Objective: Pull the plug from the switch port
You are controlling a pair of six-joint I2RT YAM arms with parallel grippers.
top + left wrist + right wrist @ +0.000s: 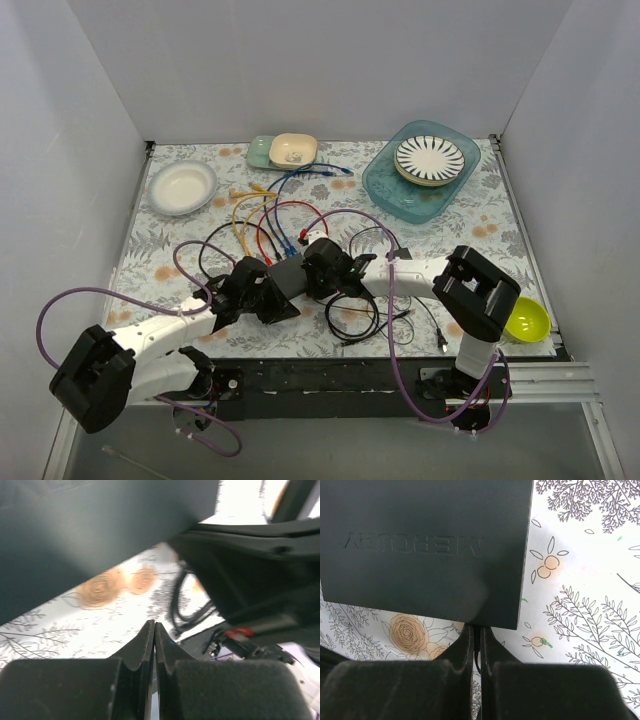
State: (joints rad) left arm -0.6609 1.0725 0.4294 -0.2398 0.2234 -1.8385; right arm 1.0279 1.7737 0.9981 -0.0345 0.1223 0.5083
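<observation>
The left hand was shut, its fingers pressed flat together with nothing between them, close by the black switch box. The right hand was likewise pinched closed, its tips right at the box's near edge. The box lay mid-bench between both hands, with coloured cables running to its far edge, where the switch port was too small to make out.

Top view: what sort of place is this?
Likely a robot test booth: plain white walls enclose a flowered table, a left arm and right arm are bolted at its edge, and coloured cables lie by a black box.
</observation>
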